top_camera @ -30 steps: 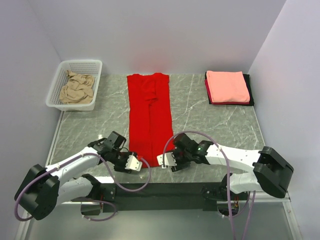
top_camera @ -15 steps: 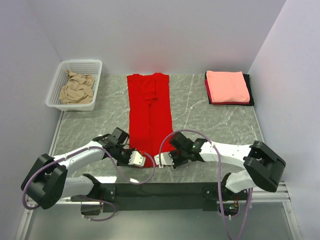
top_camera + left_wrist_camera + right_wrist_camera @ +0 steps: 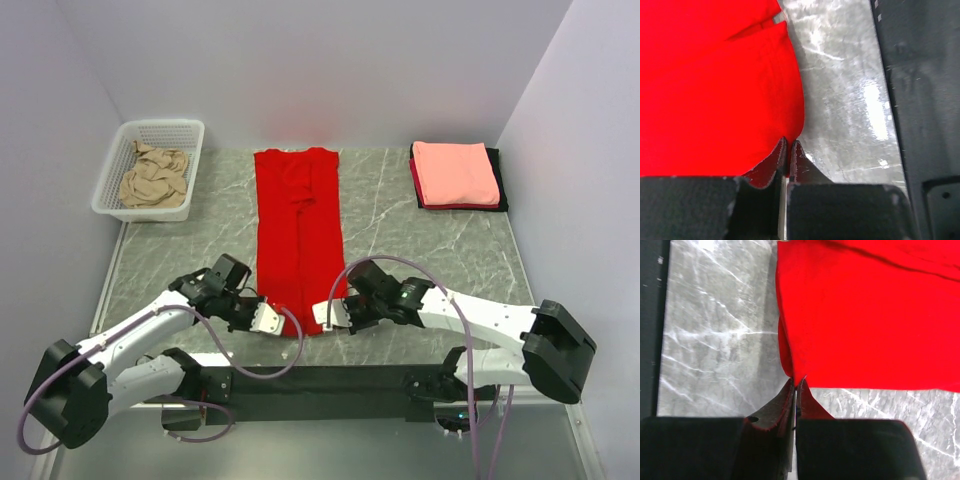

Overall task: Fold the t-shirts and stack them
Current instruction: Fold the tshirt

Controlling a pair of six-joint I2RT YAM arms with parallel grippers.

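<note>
A bright red t-shirt (image 3: 298, 230) lies folded into a long narrow strip down the middle of the table, collar end far, hem end near. My left gripper (image 3: 281, 322) is shut on the hem's near left corner; in the left wrist view the red cloth (image 3: 715, 90) runs into the closed fingertips (image 3: 789, 143). My right gripper (image 3: 318, 317) is shut on the near right corner, where the red cloth (image 3: 865, 315) is pinched up into a small peak at the closed tips (image 3: 797, 382). Both grippers sit low at the table surface.
A folded stack with a salmon-pink t-shirt (image 3: 455, 172) on top of dark red and black ones lies at the back right. A white mesh basket (image 3: 112, 180) at the back left holds a crumpled tan t-shirt (image 3: 154, 176). The grey marble table's near edge (image 3: 330, 358) runs just in front of the grippers.
Both grippers closed from open onto the near corners of the red t-shirt's hem. The arms shifted only slightly; the shirt lies as before.
</note>
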